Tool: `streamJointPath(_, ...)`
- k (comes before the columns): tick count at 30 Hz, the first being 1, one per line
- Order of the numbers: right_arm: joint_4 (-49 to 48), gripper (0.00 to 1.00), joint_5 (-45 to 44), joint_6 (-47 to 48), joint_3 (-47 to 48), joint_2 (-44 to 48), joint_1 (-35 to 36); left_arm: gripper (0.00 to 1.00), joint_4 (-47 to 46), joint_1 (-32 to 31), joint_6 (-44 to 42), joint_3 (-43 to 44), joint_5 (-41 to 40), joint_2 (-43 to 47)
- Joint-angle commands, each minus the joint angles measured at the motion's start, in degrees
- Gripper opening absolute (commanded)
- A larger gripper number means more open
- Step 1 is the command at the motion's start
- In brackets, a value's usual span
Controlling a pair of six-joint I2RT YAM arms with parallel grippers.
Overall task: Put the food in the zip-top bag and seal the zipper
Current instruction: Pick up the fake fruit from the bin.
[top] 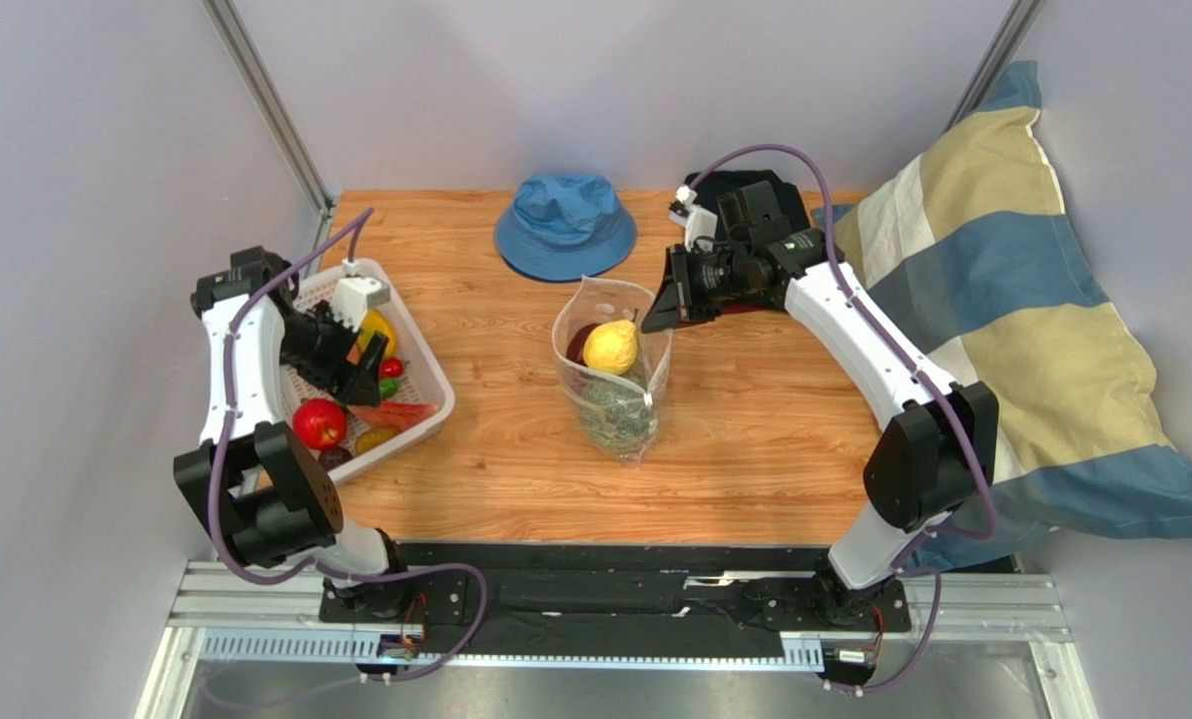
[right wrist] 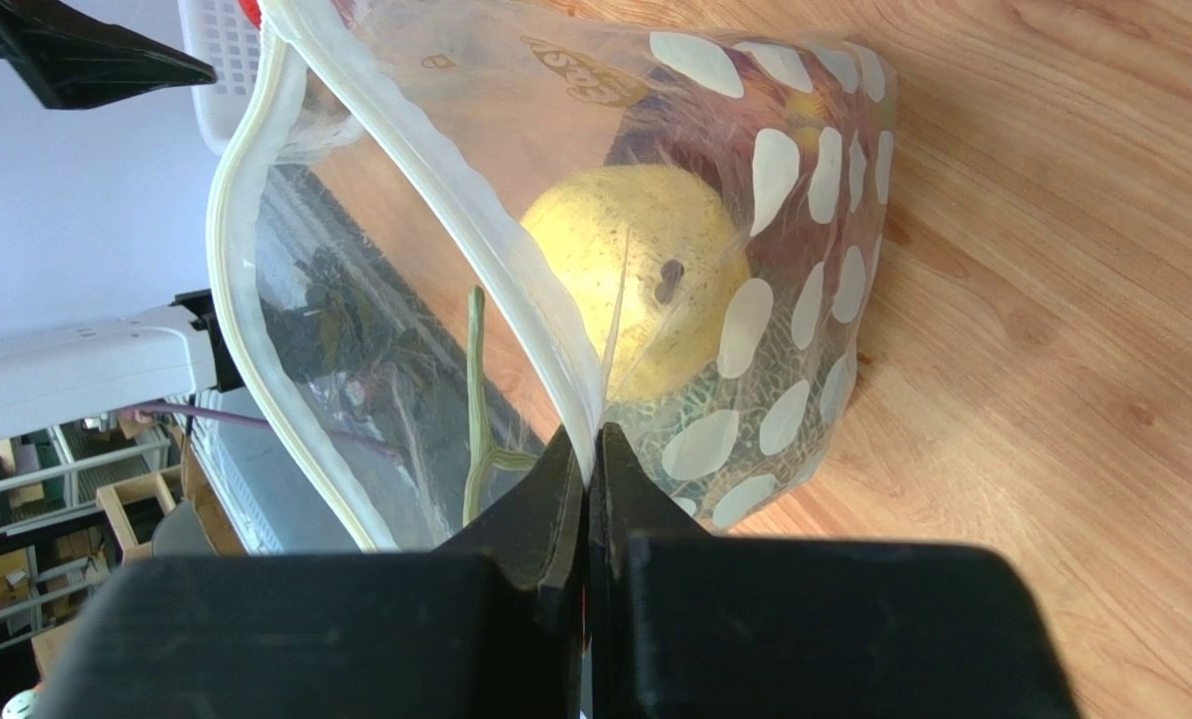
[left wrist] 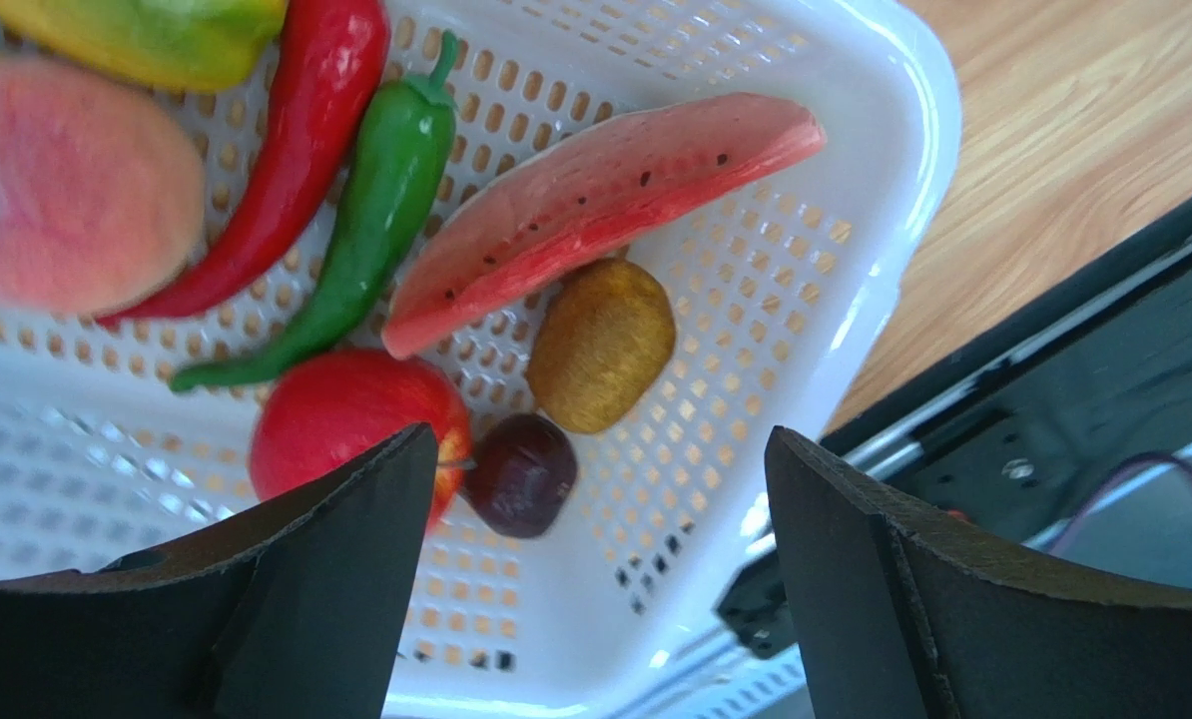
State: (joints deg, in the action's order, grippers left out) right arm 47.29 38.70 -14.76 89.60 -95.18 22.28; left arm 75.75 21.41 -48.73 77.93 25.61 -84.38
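The clear dotted zip-top bag [top: 613, 375] stands open mid-table, holding a yellow fruit [top: 611, 346] and the ribbed green squash ball [top: 616, 415]. My right gripper [top: 652, 318] is shut on the bag's mouth edge. In the right wrist view the gripper [right wrist: 593, 442] pinches the zipper [right wrist: 407, 173] strip, with the yellow fruit [right wrist: 640, 277] behind the film. My left gripper [top: 359, 360] hangs open and empty over the white basket [top: 425, 397]. Its wrist view shows the gripper [left wrist: 602, 465] above a watermelon slice [left wrist: 587, 195], dark red fruit [left wrist: 524, 472], red pepper [left wrist: 295, 150], green pepper [left wrist: 362, 195] and red apple [left wrist: 340, 412].
A blue hat [top: 565, 225] lies at the back behind the bag. A striped pillow [top: 1007, 300] fills the right side. The basket [left wrist: 895, 180] also holds a peach [left wrist: 70, 187] and a brown kiwi [left wrist: 602, 342]. A black rail [top: 617, 562] runs along the table's near edge.
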Motion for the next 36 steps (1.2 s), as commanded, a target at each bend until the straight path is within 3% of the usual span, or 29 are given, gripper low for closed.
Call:
streamJointPath(1, -0.8, 0.0, 1.29, 0.17, 0.13, 0.25, -0.31, 0.87, -3.93, -0.05, -15.68, -2.25, 2.51, -0.69)
streamJointPath(10, -0.79, 0.0, 0.85, 0.18, -0.83, 0.87, -0.05, 0.79, -12.46, -1.63, -25.97, -5.33, 7.18, -8.52)
streamJointPath(19, -0.27, 0.0, 0.24, 0.61, 0.4, 0.43, -0.05, 0.75, -16.95, -3.92, -30.98, -11.4, 3.14, -11.86)
streamJointPath(22, 0.0, 0.0, 0.15, 0.79, 0.4, 0.43, -0.05, 0.6, -15.9, -4.01, -31.69, -11.84, 3.13, -11.25)
streamJointPath(23, 0.08, 0.0, 0.24, 1.14, 0.48, 0.43, -0.13, 0.5, -14.93, -4.01, -31.6, -11.58, 3.48, -10.12)
streamJointPath(26, 0.09, 0.0, 0.15, 1.32, 0.66, 0.34, -0.05, 0.34, -7.83, -3.66, -30.55, -8.16, 6.12, -6.26)
streamJointPath(32, -0.09, 0.0, 2.52, 2.63, 1.36, -0.45, -0.05, 0.15, 2.82, -3.3, -29.93, 1.15, 8.58, 3.42)
streamJointPath(36, 1.22, 0.0, 4.71, 3.6, 2.94, -2.38, -0.05, 0.13, 9.49, -4.96, -26.87, 16.84, 17.79, 4.05)
